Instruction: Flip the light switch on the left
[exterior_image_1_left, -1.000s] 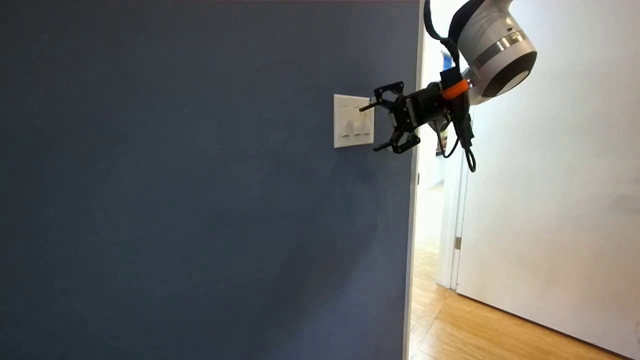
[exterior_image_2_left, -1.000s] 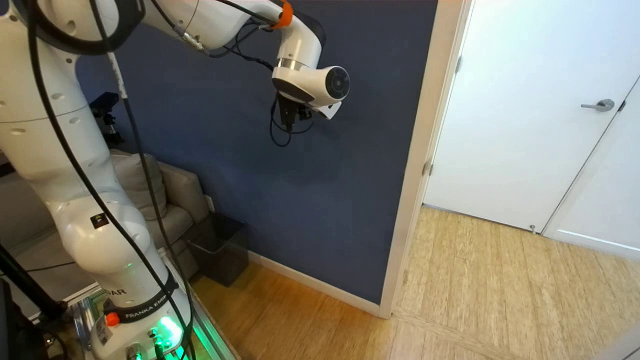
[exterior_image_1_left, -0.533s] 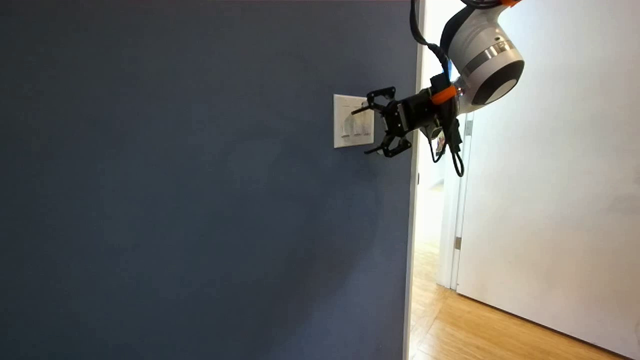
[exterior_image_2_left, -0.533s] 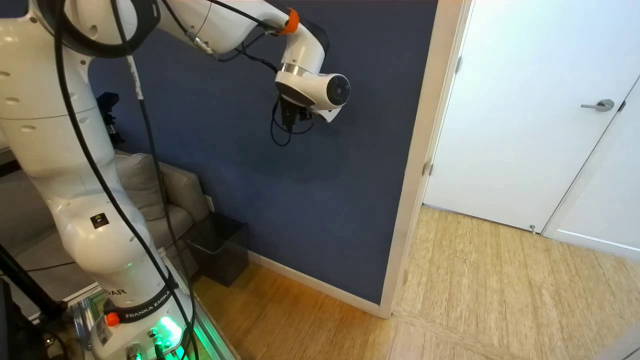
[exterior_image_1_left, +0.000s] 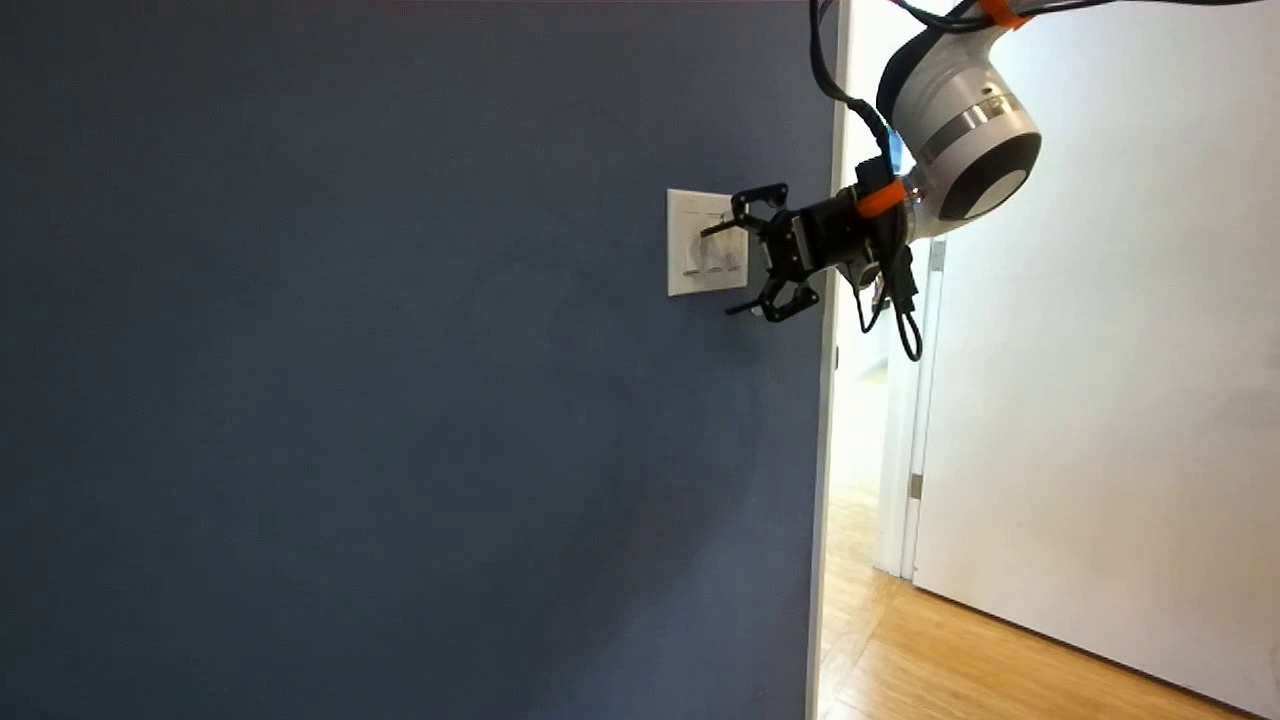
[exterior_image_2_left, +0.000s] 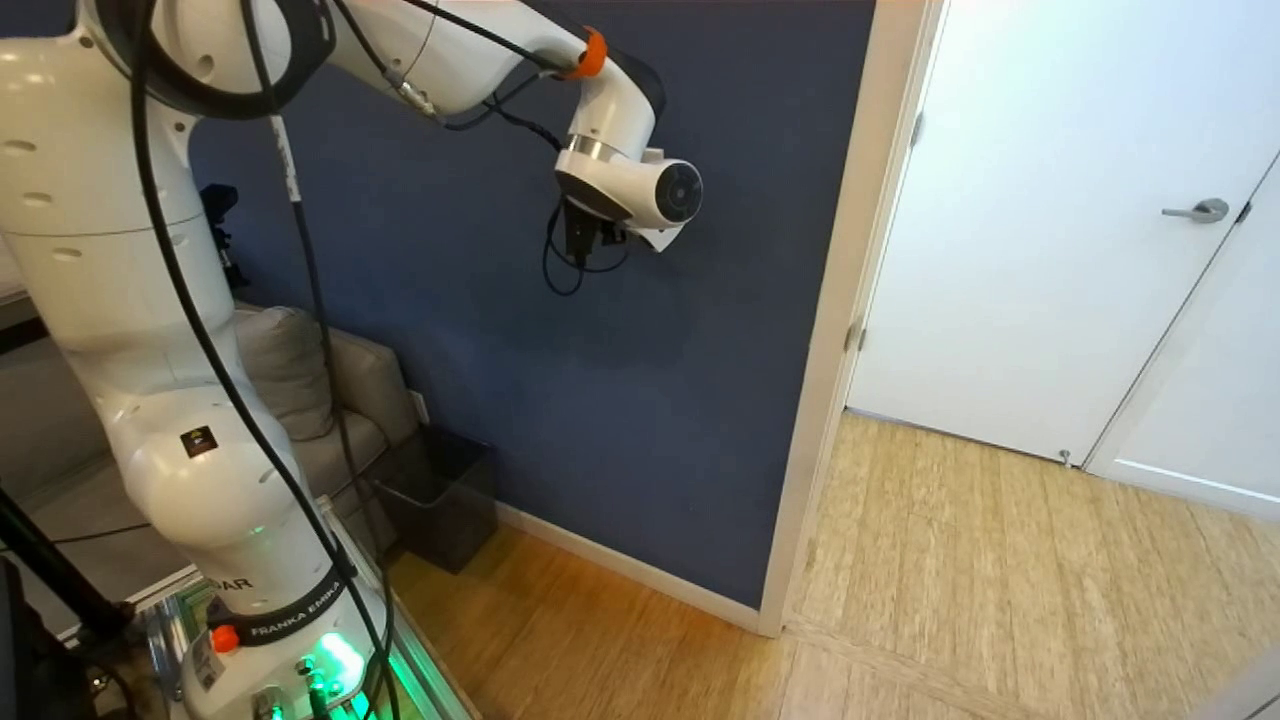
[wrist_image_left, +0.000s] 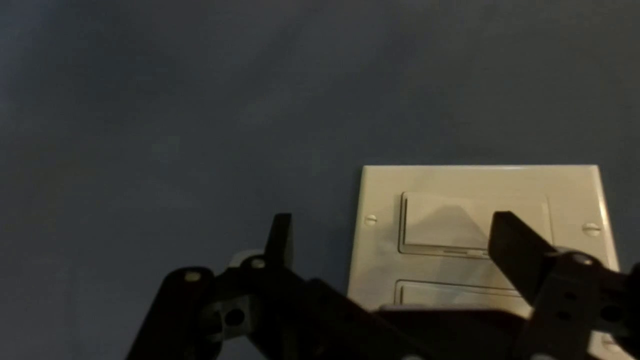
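"how was the tool (exterior_image_1_left: 716, 272)?"
"spread, one finger (wrist_image_left: 517, 245) in front of the wall plate (wrist_image_left: 420, 266), the other past its bottom edge."
"and the light switch (wrist_image_left: 440, 220)?"
"it sat by the plate's left edge, uppermost in the wrist view. whether it was touched, i couldn't tell."
"and the plate?"
"near the right edge of the blue wall (exterior_image_1_left: 400, 400) in an exterior view."

Arm (exterior_image_2_left: 130, 330) in front of blue wall (exterior_image_2_left: 620, 400) in an exterior view, base (exterior_image_2_left: 265, 670) lit green. Bin (exterior_image_2_left: 440, 500) beside sofa (exterior_image_2_left: 375, 390); door (exterior_image_2_left: 1050, 260) beyond frame (exterior_image_2_left: 842, 300).
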